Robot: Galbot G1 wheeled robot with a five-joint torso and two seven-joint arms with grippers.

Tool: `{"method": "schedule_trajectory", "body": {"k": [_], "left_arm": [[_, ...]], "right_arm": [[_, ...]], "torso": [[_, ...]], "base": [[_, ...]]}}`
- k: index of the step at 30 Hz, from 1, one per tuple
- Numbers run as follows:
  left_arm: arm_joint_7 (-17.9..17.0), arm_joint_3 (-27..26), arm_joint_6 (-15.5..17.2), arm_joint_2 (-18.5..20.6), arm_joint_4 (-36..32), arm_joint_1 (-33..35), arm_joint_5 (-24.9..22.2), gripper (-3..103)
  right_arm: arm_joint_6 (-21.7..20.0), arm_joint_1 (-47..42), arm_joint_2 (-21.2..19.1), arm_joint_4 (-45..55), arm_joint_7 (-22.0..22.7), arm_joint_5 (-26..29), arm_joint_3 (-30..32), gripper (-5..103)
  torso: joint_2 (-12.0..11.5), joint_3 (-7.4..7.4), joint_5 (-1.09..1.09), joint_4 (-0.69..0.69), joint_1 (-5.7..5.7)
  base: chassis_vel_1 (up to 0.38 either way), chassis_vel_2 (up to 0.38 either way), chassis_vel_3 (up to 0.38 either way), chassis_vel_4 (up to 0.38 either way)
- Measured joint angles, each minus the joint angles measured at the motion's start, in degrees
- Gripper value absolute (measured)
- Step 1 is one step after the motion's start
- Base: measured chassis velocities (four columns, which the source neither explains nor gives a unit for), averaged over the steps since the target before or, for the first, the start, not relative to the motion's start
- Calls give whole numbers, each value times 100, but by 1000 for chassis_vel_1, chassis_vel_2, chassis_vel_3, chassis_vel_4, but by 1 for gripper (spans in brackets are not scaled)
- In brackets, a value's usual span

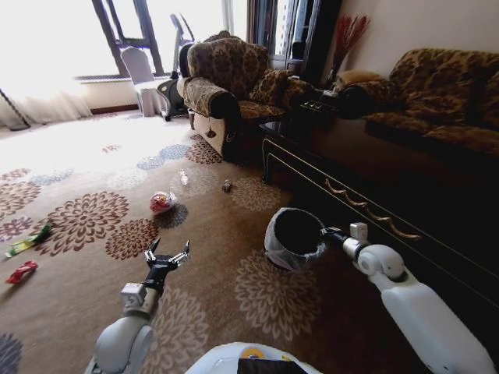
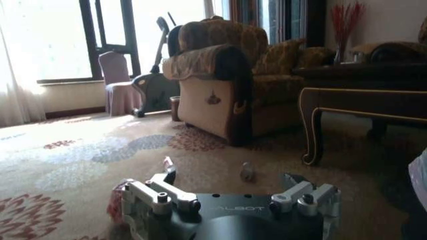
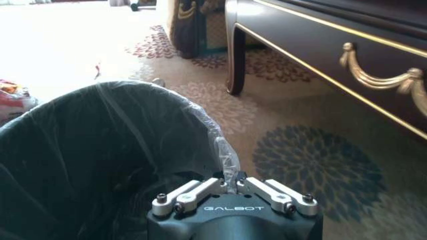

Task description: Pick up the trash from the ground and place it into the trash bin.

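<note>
Carpet (image 1: 234, 234) with brown, grey and blue flower medallions covers the floor, litter scattered over it. Far left in head view: green wrapper strip (image 1: 28, 240) lying flat, and just below it a small red scrap (image 1: 21, 271), both well apart from the bin. Left gripper (image 1: 167, 258) hovers low over the carpet at centre-left, fingers spread wide, holding nothing; left wrist view shows the same spread fingers (image 2: 162, 195) with carpet between them. Beyond it, crumpled red-pink wrapper (image 1: 162, 202) sits on the carpet beside a dark flower, apart from the gripper; in left wrist view it peeks out just behind the left finger (image 2: 117, 201). Further back, small white-red piece (image 1: 184, 178) lies on a pale flower, and to its right a small brown bottle-like item (image 1: 227, 186) stands on the carpet near the armchair (image 1: 226, 86); left wrist view shows that item upright between the fingers' line of sight (image 2: 247, 172). Trash bin (image 1: 295, 238) sits right of centre, dark inside with a clear liner, pale outside, tilted slightly, near the dark coffee table (image 1: 374, 195) with gold trim. Right gripper (image 1: 334, 233) is at the bin's right rim, fingers pressed together pinching the liner edge; right wrist view shows the closed fingertips (image 3: 235, 184) clamped on clear plastic at the rim (image 3: 220, 145). Can't tell what is inside the bin, interior too dark. Sofa (image 1: 444, 101) on the far right behind the table.
</note>
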Motion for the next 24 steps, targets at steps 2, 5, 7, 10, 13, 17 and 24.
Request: {"method": "schedule_trajectory", "body": {"k": [2,5,7,10,13,17,24], "left_arm": [[0,-2,0,-4,19,0,2,100],[-11,-6,-6,-20,76,-23,5,100],[-17,-6,-12,-24,88,-29,7,100],[-73,-4,-59,-36,115,-34,13,100],[-92,-2,-67,-43,115,-31,13,100],[-101,4,-63,-45,119,-45,13,100],[-109,20,-47,-50,135,-66,23,100]], "right_arm": [[0,20,6,-18,0,-1,-26,1],[1,97,14,-66,0,-3,-120,1],[0,117,15,-77,0,-3,-144,1],[0,174,18,-109,-1,0,-201,1],[4,211,25,-137,-2,9,-237,1],[17,216,32,-166,-2,9,-257,1],[26,213,72,-196,0,4,-281,1]], "torso": [[0,0,1,0,0],[0,0,0,1,0],[0,0,0,1,0],[0,0,0,3,0],[0,0,0,5,0],[0,0,-1,0,0],[1,0,1,-1,0]], "base": [[-69,136,164,-45],[-46,164,169,-47],[-38,179,164,-51],[-52,204,191,-68],[-67,192,170,-77],[-143,147,121,-161],[-185,205,169,-230]]}}
